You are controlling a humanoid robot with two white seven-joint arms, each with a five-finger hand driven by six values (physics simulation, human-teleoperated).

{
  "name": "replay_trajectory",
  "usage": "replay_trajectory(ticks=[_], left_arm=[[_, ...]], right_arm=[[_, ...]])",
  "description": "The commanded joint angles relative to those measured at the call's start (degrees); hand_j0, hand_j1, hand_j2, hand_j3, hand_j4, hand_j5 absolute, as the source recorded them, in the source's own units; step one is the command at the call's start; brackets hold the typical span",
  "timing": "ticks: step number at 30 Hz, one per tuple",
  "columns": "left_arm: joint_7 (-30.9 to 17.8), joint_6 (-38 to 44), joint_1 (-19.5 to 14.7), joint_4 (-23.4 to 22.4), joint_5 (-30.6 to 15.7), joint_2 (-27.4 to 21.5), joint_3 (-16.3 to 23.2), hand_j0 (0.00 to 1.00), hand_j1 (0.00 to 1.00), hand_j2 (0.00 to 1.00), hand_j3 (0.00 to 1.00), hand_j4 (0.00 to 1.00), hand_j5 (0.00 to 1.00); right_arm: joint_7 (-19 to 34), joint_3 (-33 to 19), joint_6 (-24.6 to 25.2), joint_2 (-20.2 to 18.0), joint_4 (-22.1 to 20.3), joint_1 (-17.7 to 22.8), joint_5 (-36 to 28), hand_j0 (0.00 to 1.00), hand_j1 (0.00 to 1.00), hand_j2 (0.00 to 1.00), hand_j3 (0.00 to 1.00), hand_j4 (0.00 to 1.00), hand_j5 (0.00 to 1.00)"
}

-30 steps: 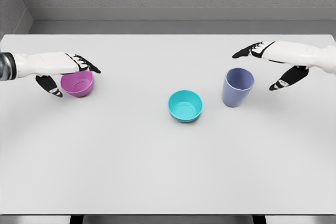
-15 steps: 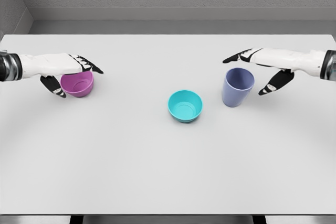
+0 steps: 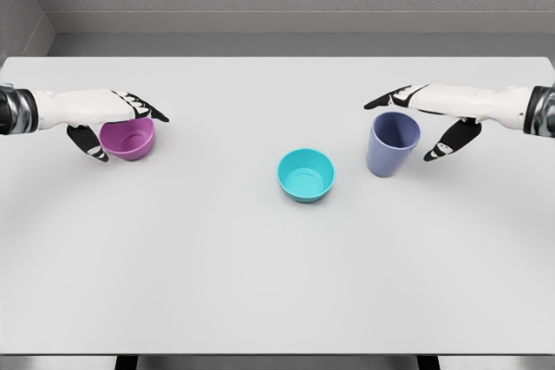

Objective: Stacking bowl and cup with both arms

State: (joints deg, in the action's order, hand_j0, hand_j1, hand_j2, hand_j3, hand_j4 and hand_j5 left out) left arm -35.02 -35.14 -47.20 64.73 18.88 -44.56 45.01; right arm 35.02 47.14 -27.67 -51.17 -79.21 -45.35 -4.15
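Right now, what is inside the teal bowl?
The teal bowl holds nothing; its inner floor shows bare. The near inner wall is hidden by its own rim.

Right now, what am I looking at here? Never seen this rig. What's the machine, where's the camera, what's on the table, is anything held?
This is a simulator render, not a real photo. The camera sits on a humanoid robot's head and looks down at a white table. The two white arms belong to the robot.

Three things stand on the table: a purple bowl at the left, a teal bowl near the middle, and a blue cup at the right.

The left hand reaches over the purple bowl, fingers above its rim and thumb at its outer side; whether it grips yet is unclear. The right hand hangs over the cup with fingers spread, thumb beside it, holding nothing.
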Motion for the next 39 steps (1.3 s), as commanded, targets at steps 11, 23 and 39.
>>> replay_trajectory(ticks=[11,23,39], left_arm=[[0.0,0.1,-0.4,-2.0,0.5,1.5,-0.2,1.00,1.00,1.00,1.00,1.00,1.00],[0.0,0.1,-0.4,-2.7,0.5,1.7,-0.2,1.00,1.00,1.00,1.00,1.00,1.00],[0.0,0.1,-0.1,-4.4,0.6,1.9,-0.3,1.00,1.00,1.00,1.00,1.00,1.00]], right_arm=[[0.0,0.1,0.3,1.4,1.3,0.0,0.0,1.00,1.00,1.00,1.00,1.00,1.00],[0.0,1.0,0.4,2.8,2.8,0.0,0.2,1.00,1.00,1.00,1.00,1.00,1.00],[0.0,1.3,0.3,4.2,4.6,0.0,1.0,1.00,1.00,1.00,1.00,1.00,1.00]])
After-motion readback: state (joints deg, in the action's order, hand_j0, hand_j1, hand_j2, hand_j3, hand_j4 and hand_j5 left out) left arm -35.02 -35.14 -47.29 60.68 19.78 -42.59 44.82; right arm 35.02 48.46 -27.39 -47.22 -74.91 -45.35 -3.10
